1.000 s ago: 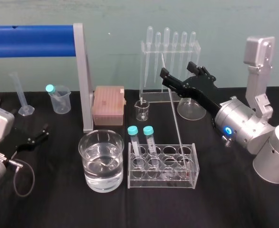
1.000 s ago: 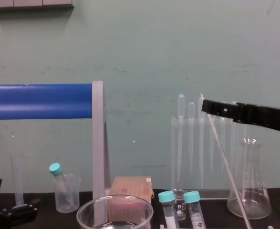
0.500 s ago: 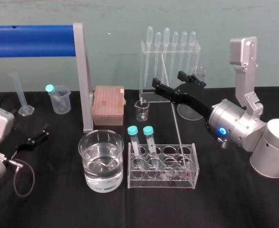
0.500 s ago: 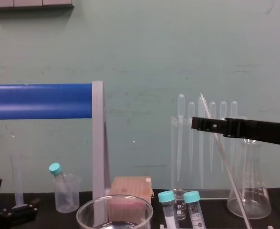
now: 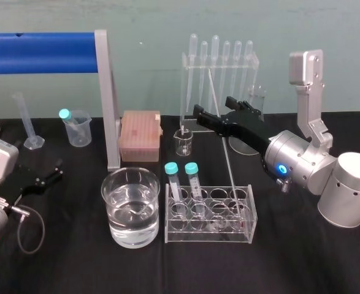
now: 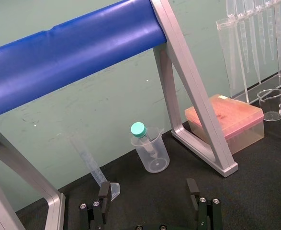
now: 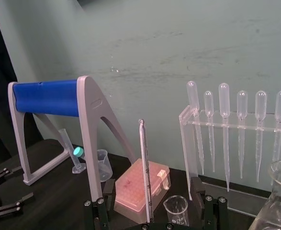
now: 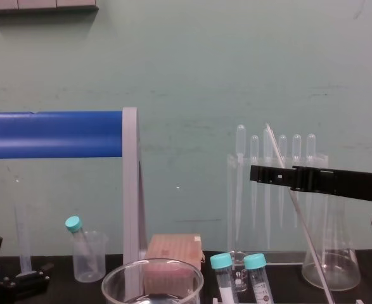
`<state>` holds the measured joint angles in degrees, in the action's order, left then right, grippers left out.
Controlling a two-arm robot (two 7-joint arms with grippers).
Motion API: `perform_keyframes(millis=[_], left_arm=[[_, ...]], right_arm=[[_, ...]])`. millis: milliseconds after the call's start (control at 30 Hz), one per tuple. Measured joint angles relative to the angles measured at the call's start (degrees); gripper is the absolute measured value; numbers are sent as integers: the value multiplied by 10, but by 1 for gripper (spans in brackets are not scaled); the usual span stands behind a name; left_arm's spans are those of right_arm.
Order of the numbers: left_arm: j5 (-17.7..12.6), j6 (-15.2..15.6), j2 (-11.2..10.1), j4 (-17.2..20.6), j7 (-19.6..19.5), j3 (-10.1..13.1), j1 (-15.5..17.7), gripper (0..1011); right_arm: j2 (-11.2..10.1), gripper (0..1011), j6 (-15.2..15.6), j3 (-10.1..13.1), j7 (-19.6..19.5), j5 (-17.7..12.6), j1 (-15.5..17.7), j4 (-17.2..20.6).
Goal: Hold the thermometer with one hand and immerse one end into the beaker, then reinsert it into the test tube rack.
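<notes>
The thermometer stood in the test tube rack, which sat near the front edge of the black surface at about its middle. Its lower end rested in one of the rack's right-hand holes. The rod leaned back and to the left, so its top rose in front of the pipette stand at the back edge.

The right gripper reached in from the right side, level with the upper part of the thermometer. Its fingers were spread wide, one on each side of the rod. In the right wrist view the thermometer ran up the gap between the two black fingers, with clear space on both sides and neither finger touching it. From the chest view the right gripper lay nearly horizontal and crossed the tilted rod high above the surface.

The beaker, part full of clear liquid, stood just left of the rack near the front edge, well apart from the right gripper. Two tubes with teal caps stood in the rack's left end.

The left gripper lay low by the left edge of the surface, its fingers parted and holding nothing, as the left wrist view showed. The marks on the graduated cylinder were too fine to read.
</notes>
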<state>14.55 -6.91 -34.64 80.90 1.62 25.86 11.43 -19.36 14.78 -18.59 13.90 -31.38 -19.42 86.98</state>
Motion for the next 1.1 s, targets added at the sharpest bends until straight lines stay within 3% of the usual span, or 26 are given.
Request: perform_keyframes(millis=[1100], left_arm=[[0, 0, 0, 0, 0, 0, 0, 1008]], right_arm=[[-5, 1003, 14, 4, -14, 6, 14, 24]])
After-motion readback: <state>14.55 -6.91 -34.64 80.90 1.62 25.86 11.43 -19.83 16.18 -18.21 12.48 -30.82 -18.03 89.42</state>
